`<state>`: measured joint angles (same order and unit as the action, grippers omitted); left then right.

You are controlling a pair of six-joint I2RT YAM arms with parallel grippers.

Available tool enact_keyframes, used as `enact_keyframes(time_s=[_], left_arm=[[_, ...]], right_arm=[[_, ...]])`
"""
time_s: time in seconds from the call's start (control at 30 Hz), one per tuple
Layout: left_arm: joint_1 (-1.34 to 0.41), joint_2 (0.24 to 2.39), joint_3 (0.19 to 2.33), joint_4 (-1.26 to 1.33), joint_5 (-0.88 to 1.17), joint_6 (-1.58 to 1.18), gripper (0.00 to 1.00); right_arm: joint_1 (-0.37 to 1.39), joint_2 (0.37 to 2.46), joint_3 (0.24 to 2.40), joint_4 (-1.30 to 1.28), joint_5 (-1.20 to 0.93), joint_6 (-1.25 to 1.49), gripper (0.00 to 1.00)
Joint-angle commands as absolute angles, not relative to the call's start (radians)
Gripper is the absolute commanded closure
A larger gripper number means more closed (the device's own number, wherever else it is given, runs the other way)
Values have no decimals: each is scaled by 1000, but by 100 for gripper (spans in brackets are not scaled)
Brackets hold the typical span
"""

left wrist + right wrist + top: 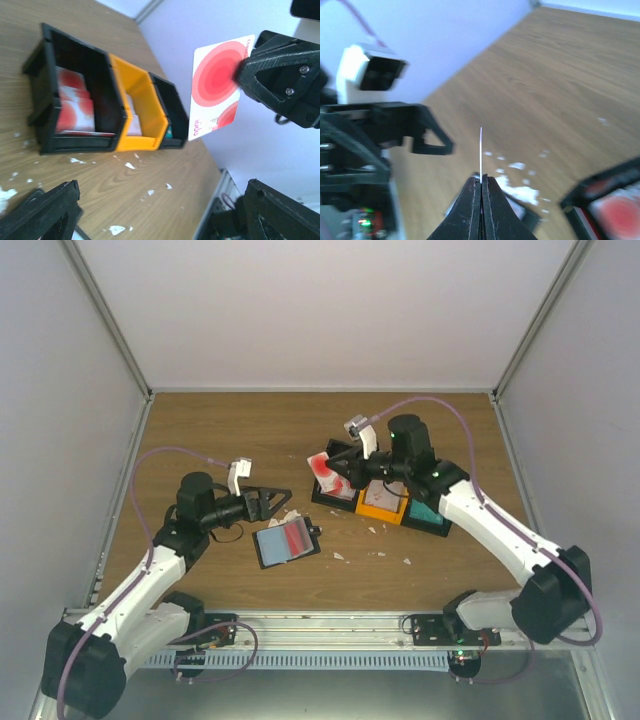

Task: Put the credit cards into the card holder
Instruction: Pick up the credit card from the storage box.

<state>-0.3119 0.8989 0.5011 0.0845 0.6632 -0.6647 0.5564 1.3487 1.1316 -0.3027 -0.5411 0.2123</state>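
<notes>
While the right wrist view is showing the credit card (481, 150) only edge-on, a thin line pinched in the right gripper (482, 182), the left wrist view is showing its red-circled face. It's hanging over the bins' (50, 100) left end, long axis crossing the fingers. Left gripper (275, 502) is gaping wide, left of the bins.

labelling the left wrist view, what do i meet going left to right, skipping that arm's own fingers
first black bin → orange bin → second black bin → red-and-white card held up in the air → right tool pinching that card's right edge
</notes>
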Motion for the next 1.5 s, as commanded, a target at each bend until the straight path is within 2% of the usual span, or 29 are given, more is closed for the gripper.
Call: enact_keyframes(time_s=[0.0, 0.17, 0.27, 0.5, 0.67, 0.73, 0.77, 0.87, 0.97, 1.13, 1.23, 1.27, 1.3, 1.37, 1.4, 1.47], left_arm=[[-307, 888, 529, 189, 835, -676, 10], [-313, 862, 507, 306, 937, -748, 13], [-316, 833, 490, 367, 965, -771, 21], [-318, 831, 475, 395, 971, -798, 53], [-318, 834, 470, 400, 976, -797, 81], [-318, 837, 471, 394, 975, -795, 97], [-319, 837, 469, 390, 970, -795, 100], [-318, 831, 463, 387, 956, -804, 100], [-319, 829, 464, 381, 947, -818, 100], [-318, 838, 466, 376, 953, -830, 100], [-318, 842, 466, 365, 953, -830, 100], [-318, 845, 467, 352, 951, -824, 99], [-319, 848, 472, 325, 941, -811, 90], [-318, 853, 494, 208, 878, -768, 62], [-318, 858, 509, 121, 818, -738, 52], [-318, 867, 538, -63, 672, -694, 41]], right_arm=[[574, 1276, 1012, 32, -848, 486, 100], [611, 1286, 957, 183, -932, 601, 99], [630, 1315, 954, 221, -960, 634, 100], [664, 1356, 933, 290, -999, 684, 100], [672, 1371, 924, 296, -1014, 694, 99], [672, 1373, 921, 294, -1020, 693, 95], [672, 1372, 918, 287, -1021, 689, 91], [672, 1361, 907, 258, -1024, 664, 79], [672, 1339, 878, 249, -1028, 644, 77], [672, 1306, 833, 258, -1039, 637, 88], [673, 1306, 827, 255, -1029, 631, 99], [671, 1310, 828, 253, -1021, 632, 99], [672, 1314, 829, 247, -1009, 630, 100], [672, 1322, 835, 218, -962, 624, 99], [672, 1326, 836, 193, -925, 620, 100], [672, 1328, 833, 132, -841, 619, 100]])
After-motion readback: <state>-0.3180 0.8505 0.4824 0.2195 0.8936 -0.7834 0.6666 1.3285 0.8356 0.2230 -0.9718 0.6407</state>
